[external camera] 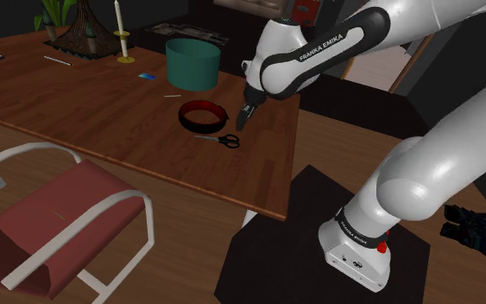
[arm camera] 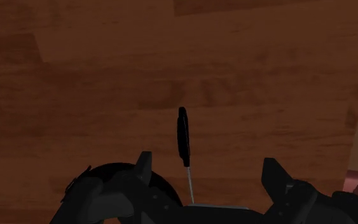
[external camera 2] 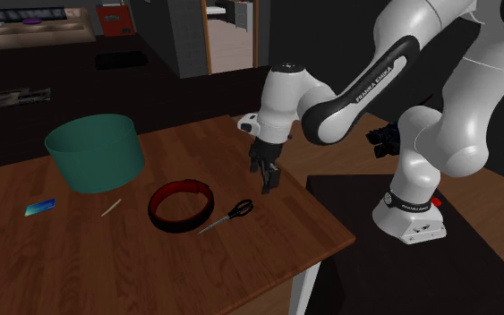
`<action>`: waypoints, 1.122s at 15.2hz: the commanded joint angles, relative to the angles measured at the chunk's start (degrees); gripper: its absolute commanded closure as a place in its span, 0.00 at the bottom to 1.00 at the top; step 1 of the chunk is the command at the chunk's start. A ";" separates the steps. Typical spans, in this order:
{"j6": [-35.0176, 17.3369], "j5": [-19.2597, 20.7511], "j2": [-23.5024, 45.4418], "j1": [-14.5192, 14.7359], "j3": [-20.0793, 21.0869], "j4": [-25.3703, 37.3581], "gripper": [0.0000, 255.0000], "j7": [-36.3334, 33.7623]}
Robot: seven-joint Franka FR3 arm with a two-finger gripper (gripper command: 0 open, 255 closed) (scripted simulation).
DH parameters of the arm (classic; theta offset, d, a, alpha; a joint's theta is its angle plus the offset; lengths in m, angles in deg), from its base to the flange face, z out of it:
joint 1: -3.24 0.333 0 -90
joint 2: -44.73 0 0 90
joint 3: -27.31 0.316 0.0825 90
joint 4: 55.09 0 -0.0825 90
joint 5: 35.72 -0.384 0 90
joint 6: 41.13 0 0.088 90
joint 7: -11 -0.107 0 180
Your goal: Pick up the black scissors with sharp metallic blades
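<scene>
The scissors (external camera: 219,138) lie flat on the tabletop (external camera: 77,95), near the edge that faces the stand (external camera: 275,268) and well in from the corners of that edge. Their black handles point towards that edge and their thin blades point away from it. In the second exterior view the scissors (external camera 2: 230,215) sit just beside a black ring with a red inner wall (external camera 2: 181,206), the blade tips close to its rim; I cannot tell if they touch. The gripper (external camera: 245,114) hangs above the tabletop, pointing down, on the handle side of the scissors and clear of them. In the second exterior view the gripper (external camera 2: 269,177) is between the scissors and the stand-side edge, above the wood. In the wrist view the fingers (arm camera: 144,168) stand apart, released, and the scissors (arm camera: 183,137) lie on the wood (arm camera: 75,63) beyond them, in line with the gap, touched by neither finger. Past the ring, farther from that edge, stands a teal tub (external camera: 191,62), with a small blue card (external camera: 148,77) and a thin pale stick (external camera: 173,96) near it. A candle (external camera: 118,30) stands towards the far edge. A red chair with a white frame (external camera: 68,207) sits beside the near edge.
</scene>
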 commanded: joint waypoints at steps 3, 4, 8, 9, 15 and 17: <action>-8.68 -0.20 9.60 0.10 -0.62 2.59 0.00 3.22; -10.56 -0.35 12.11 0.12 -0.66 3.59 0.00 4.01; -17.09 -1.19 22.05 -0.18 -0.30 8.48 0.00 7.28; -17.57 -1.23 22.88 -0.28 -0.19 8.95 0.00 7.52; -21.97 -1.05 27.55 -0.26 -0.25 9.23 0.00 7.35; -23.10 -1.02 28.82 -0.24 -0.28 9.37 0.00 7.31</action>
